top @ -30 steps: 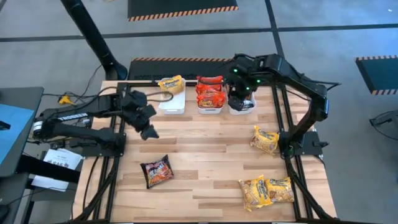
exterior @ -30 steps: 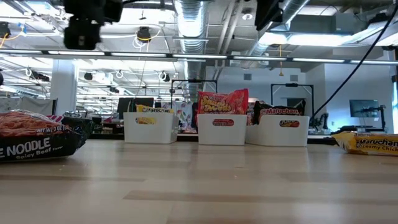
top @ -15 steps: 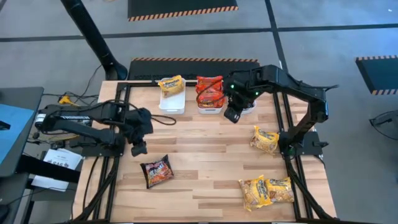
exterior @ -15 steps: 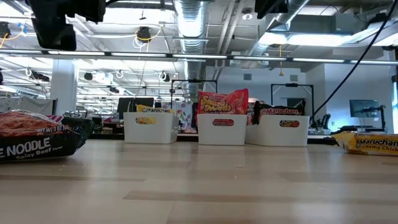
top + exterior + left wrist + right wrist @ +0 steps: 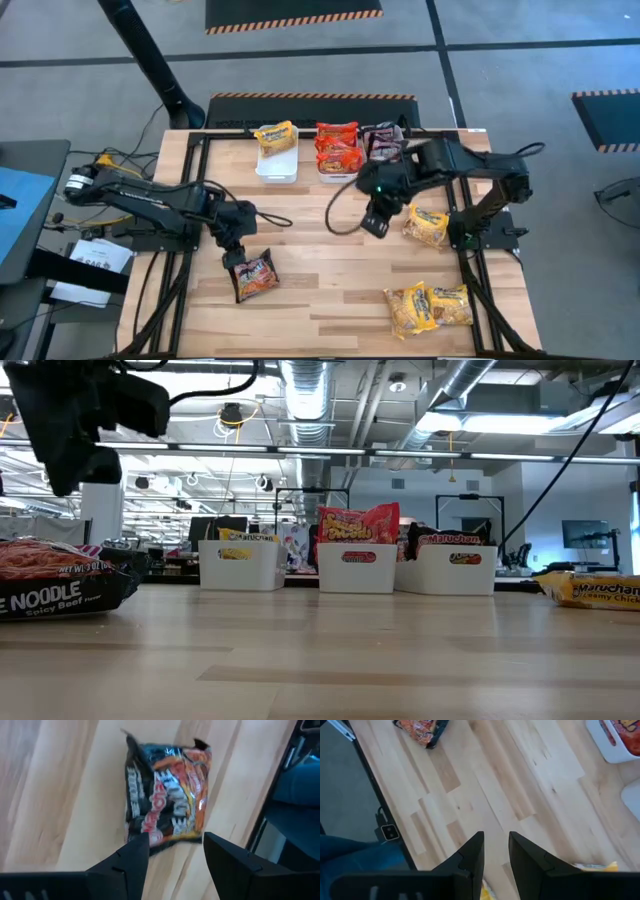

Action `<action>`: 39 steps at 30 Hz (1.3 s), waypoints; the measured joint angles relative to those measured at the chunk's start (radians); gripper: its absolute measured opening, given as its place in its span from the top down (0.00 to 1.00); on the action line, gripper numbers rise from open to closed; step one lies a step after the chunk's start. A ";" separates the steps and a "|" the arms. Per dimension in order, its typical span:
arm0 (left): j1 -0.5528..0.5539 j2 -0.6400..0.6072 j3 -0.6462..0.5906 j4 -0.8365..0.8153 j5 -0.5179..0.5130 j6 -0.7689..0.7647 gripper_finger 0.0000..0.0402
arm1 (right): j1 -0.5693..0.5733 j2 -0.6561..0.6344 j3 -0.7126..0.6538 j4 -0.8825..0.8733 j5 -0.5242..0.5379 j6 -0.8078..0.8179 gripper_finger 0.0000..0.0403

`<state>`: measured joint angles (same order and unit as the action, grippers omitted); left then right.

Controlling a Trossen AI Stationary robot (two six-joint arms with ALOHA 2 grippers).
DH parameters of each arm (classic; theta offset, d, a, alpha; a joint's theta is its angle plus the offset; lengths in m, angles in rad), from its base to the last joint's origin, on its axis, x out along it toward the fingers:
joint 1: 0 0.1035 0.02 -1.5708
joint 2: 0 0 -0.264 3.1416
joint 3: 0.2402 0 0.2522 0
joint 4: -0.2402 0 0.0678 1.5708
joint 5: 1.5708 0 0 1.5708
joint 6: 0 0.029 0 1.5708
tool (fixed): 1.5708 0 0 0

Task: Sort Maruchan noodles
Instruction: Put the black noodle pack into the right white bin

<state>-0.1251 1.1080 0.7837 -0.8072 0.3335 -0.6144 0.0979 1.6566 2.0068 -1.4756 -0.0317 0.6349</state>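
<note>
Packets of Maruchan noodles lie scattered over the pale wooden slat table (image 5: 330, 250), and we count three white rectangular plastic bins along its far edge. We see the left bin (image 5: 276, 163) holding a yellow crinkly packet (image 5: 275, 134), the middle bin (image 5: 338, 165) holding red glossy packets (image 5: 337, 145), and the right bin (image 5: 455, 569) holding a dark packet (image 5: 381, 140); in the high view that bin is partly hidden by the right arm.

We find the left gripper (image 5: 236, 259) low over the table's left half, just beside the dark brown and black flat ramen packet (image 5: 257, 277) with orange print. In the left wrist view that packet (image 5: 167, 792) lies flat on the wood just beyond the two dark fingers (image 5: 131, 857), which stand apart with nothing between them and do not touch it.

We see the right gripper (image 5: 373, 222) over the middle of the table, in front of the bins. Its wrist view shows its fingers (image 5: 471, 854) with a narrow gap and only bare wood between them.

Three more yellow packets lie on the right side: one (image 5: 426, 225) near the right gripper, and two (image 5: 410, 308) (image 5: 450, 305) side by side and touching near the front edge.
</note>
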 joint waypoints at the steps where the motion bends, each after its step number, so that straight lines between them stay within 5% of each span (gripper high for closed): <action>1: -0.003 0.000 -0.011 0.012 -0.007 -0.009 0.57 | 0.015 0.000 0.000 0.002 0.011 0.013 0.71; 17: -0.020 0.078 -0.156 0.260 -0.070 -0.023 0.57 | 0.110 0.000 0.000 0.042 0.039 0.073 0.71; 39: -0.045 0.423 -0.191 0.706 0.179 -0.100 0.57 | 0.109 0.001 -0.003 0.039 0.068 0.037 0.71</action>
<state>-0.1701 1.5310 0.5930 -0.1015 0.5120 -0.7144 0.2073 1.6573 2.0041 -1.4368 0.0368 0.6724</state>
